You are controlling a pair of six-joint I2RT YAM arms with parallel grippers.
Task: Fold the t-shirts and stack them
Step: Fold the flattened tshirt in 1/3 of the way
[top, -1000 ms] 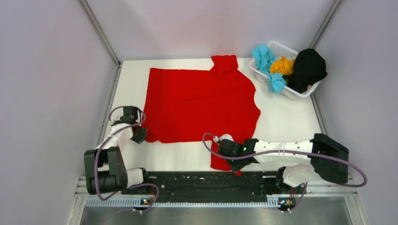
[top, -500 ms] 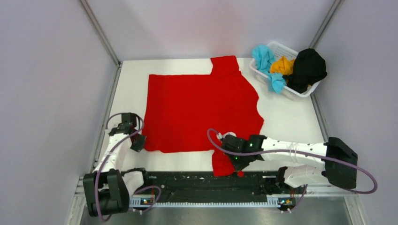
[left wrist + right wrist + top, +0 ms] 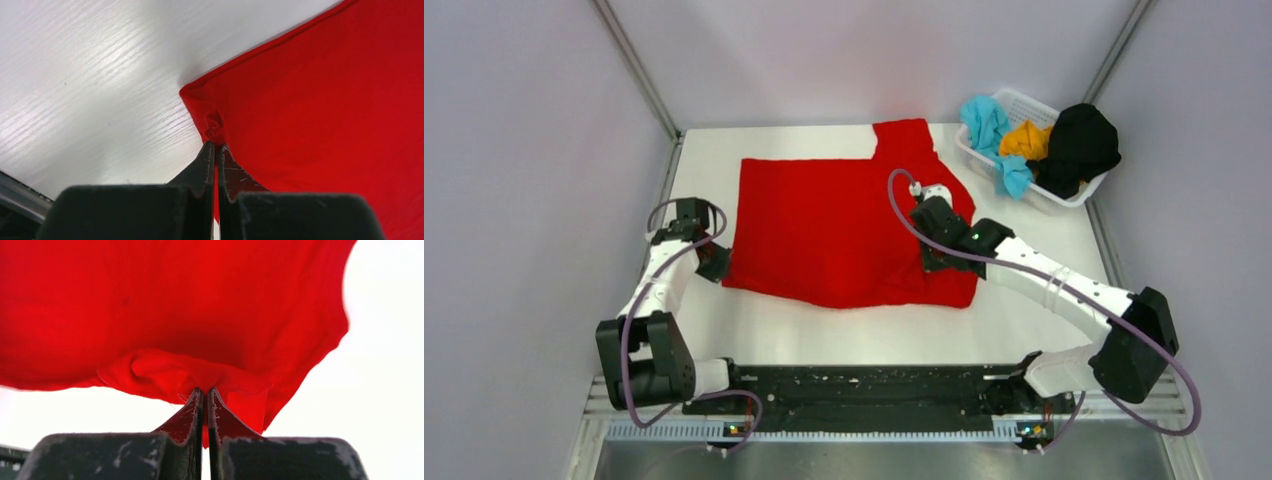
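I hold the red tee's point(image 3: 824, 225) corner lifted w/ L gripper point(image 3: 215, 146), R gripper point(image 3: 204, 391) pinching its fabric above the body, prob. for the fold.

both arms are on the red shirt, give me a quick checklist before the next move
1. Left gripper pinching the near left corner of the red t-shirt: ok, jaws shut on it.
2. Right gripper gripping red fabric: ok, shut on a bunched fold.
3. Held fabric laid flat: not ok, it hangs bunched from the right gripper.
4. Edge under the right arm aligned: cannot tell, the arm covers it.
5. Far sleeve lying flat: ok.
6. Basket apart from the red t-shirt: ok.
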